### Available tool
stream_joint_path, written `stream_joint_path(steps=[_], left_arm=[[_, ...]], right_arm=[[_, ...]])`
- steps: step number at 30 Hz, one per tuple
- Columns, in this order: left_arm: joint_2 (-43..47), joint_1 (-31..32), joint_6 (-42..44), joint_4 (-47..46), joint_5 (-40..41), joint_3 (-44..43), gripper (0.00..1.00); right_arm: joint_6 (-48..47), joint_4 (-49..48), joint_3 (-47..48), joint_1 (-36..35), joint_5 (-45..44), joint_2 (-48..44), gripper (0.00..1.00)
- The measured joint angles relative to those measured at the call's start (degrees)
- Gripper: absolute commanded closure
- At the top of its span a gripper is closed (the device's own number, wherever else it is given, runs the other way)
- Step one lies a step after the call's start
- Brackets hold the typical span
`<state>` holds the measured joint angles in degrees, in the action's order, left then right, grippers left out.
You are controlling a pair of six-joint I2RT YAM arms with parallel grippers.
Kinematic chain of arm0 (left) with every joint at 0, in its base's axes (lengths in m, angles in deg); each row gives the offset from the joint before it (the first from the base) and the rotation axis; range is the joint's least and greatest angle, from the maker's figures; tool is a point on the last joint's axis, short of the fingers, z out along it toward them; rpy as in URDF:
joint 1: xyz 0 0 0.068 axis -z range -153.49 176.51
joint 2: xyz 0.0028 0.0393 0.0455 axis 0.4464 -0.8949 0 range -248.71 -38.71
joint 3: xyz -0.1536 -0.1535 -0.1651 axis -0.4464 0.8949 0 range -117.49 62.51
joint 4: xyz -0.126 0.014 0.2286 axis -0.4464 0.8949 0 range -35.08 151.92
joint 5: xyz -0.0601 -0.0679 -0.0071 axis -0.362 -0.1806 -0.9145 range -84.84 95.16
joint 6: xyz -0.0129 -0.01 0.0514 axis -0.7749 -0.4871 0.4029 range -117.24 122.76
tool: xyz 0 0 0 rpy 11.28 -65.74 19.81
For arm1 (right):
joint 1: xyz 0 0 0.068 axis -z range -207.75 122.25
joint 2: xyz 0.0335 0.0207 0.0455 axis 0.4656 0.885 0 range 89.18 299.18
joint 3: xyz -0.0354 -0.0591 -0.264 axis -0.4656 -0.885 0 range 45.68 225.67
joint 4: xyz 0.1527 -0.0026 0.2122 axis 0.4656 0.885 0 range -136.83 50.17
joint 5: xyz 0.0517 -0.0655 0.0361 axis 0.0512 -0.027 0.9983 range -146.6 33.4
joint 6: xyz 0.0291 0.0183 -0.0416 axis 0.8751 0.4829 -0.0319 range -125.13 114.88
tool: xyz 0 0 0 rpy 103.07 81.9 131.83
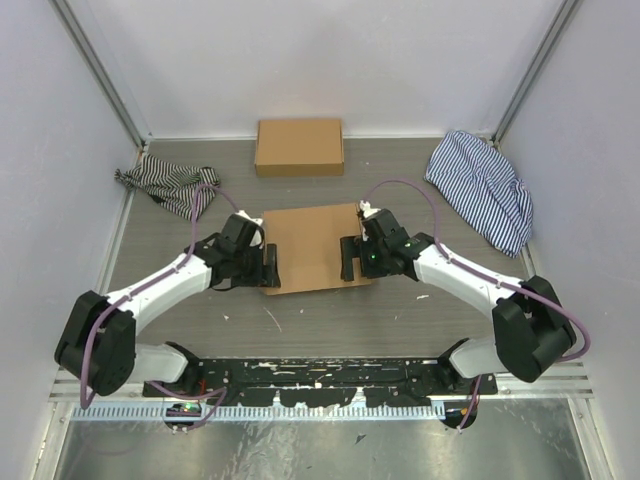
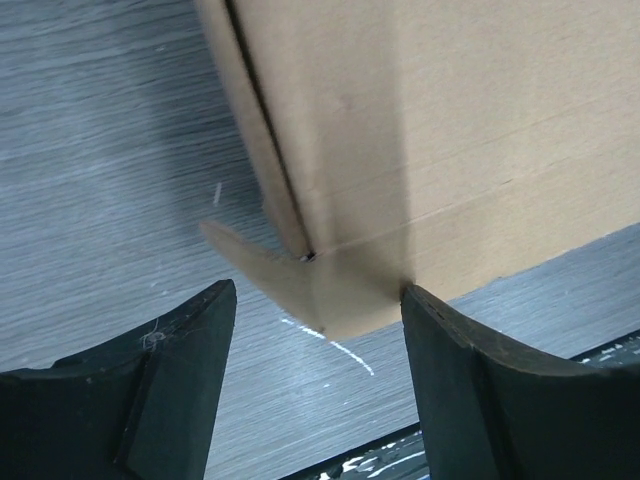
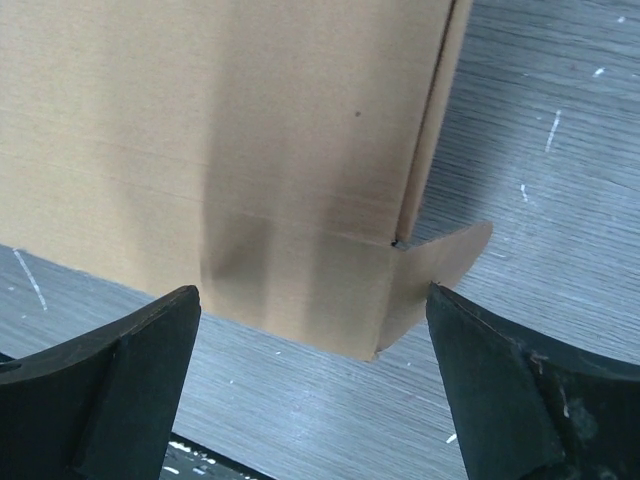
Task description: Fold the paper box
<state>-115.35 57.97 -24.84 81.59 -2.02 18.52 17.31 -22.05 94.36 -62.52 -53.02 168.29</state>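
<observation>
The paper box (image 1: 312,245) lies flat at the middle of the bench (image 1: 330,320), and folding looks barely begun. The left fingers (image 2: 160,390) stand released astride its 7 o'clock corner and the right fingers (image 3: 120,380) released astride its 5 o'clock corner, neither grasping anything. Next, each pair probably must catch the small tab (image 2: 250,262) jutting at its corner, or the side flap above, and raise it along the crease. The wrist views cut off most of the sheet, and from above the far flaps and slits are too faint to make out.
</observation>
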Motion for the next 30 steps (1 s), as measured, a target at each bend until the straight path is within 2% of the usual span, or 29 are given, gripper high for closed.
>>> stream_joint_path(steps=[6, 13, 23, 30], left_arm=[[5.4, 0.0, 0.1, -0.6, 3.4, 3.1, 0.23], [7.6, 0.0, -0.2, -7.0, 3.6, 6.9, 0.22], [7.6, 0.0, -1.4, -12.4, 0.8, 9.2, 0.24], [7.5, 0.0, -1.6, -13.5, -3.2, 9.2, 0.27]], right_arm=[[-0.1, -1.3, -1.9, 0.0, -2.6, -0.9, 0.00], [-0.3, -5.3, -2.9, 0.0, -2.0, -0.9, 0.00], [-0.3, -6.0, -3.5, 0.0, 0.2, -0.9, 0.00], [-0.3, -5.2, -3.5, 0.0, 2.3, -1.6, 0.07]])
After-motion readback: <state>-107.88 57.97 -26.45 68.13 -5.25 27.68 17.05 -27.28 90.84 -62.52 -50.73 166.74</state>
